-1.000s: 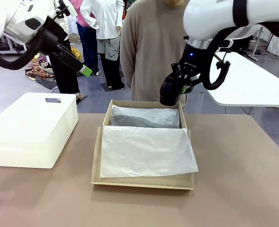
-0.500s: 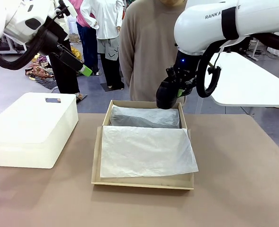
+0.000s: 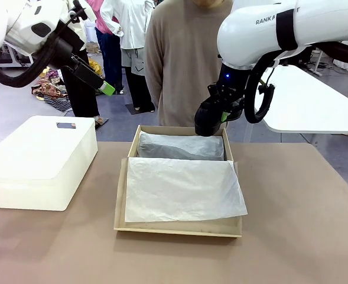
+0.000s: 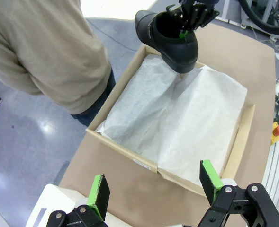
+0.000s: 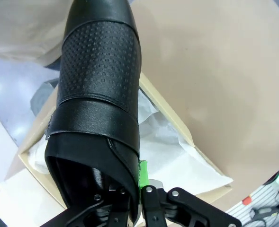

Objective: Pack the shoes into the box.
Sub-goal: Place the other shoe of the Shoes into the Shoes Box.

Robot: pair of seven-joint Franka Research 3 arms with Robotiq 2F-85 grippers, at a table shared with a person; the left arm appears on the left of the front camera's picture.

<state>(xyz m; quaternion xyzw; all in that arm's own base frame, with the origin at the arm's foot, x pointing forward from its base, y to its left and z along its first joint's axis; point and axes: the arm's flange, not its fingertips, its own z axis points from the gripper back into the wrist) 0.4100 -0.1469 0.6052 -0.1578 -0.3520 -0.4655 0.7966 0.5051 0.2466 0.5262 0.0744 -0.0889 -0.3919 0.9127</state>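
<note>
Right gripper (image 3: 225, 111): closed on the black shoe (image 3: 208, 122), fingers clamped on the rim of its opening.
Shoe position: hanging in the air over the far right corner of the box (image 3: 179, 228), toe pointing down and away from the wrist.
Left gripper (image 4: 154, 183): jaws wide apart, empty, raised high on the left above the white bin (image 3: 41, 160).
Box edges: the far compartment is open on top and lined with crumpled tissue paper (image 3: 182, 189). A flat sheet covers the near half, its near right corner lapping over the rim.
Clearances: there is a narrow gap between bin and box, and the table (image 3: 298, 207) is bare to the right of the box and along the near edge.
Far side: a person (image 3: 185, 65) stands close behind the box's far wall.
</note>
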